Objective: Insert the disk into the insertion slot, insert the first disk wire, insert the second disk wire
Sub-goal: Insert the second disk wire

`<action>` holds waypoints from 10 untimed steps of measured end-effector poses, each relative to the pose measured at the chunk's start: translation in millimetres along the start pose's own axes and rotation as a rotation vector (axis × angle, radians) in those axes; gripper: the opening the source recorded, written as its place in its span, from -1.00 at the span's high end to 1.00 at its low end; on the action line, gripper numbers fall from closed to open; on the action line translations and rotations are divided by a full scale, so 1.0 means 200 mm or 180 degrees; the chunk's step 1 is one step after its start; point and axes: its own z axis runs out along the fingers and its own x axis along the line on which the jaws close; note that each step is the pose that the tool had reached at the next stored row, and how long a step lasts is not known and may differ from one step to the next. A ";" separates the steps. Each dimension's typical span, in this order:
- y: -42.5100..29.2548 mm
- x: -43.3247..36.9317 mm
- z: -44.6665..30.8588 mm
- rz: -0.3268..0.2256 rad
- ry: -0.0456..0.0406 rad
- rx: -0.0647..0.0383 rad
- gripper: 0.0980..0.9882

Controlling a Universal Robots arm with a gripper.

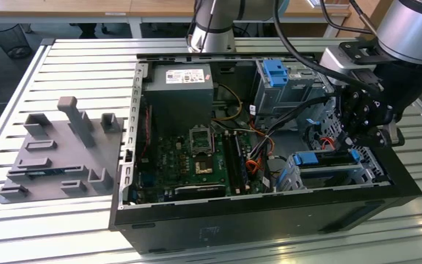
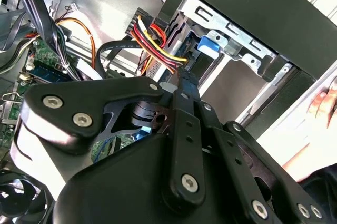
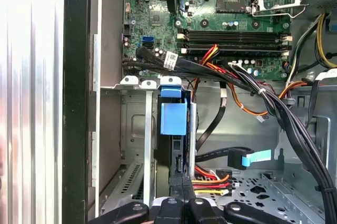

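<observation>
The disk [image 1: 328,158], held in its bright blue carrier, sits inside the insertion slot [image 1: 343,175], a low silver cage at the case's corner on the exterior view's right. In the first wrist view the disk [image 3: 174,118] stands edge-on in the slot [image 3: 138,129]. My gripper [image 1: 357,144] hangs just over that cage. In both wrist views it is shut [image 3: 180,184] right by the black plug of a red, yellow and black disk wire [image 3: 210,182] at the disk's end [image 2: 209,44]. A second disk wire, flat black with a pale blue plug [image 3: 247,158], lies loose beside it.
The open computer case holds a green motherboard [image 1: 196,154], a taller grey cage with a blue bracket [image 1: 281,82] and thick black cable bundles [image 3: 295,124]. A grey fixture plate [image 1: 57,154] lies at the exterior view's left. A person's hand [image 2: 321,103] rests outside the case wall.
</observation>
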 end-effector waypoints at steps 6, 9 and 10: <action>0.034 0.000 -0.001 0.0000 0.0000 0.0002 0.98; 0.034 -0.008 -0.015 0.0000 0.0000 0.0002 0.98; 0.034 -0.012 -0.025 0.0000 0.0000 0.0001 0.98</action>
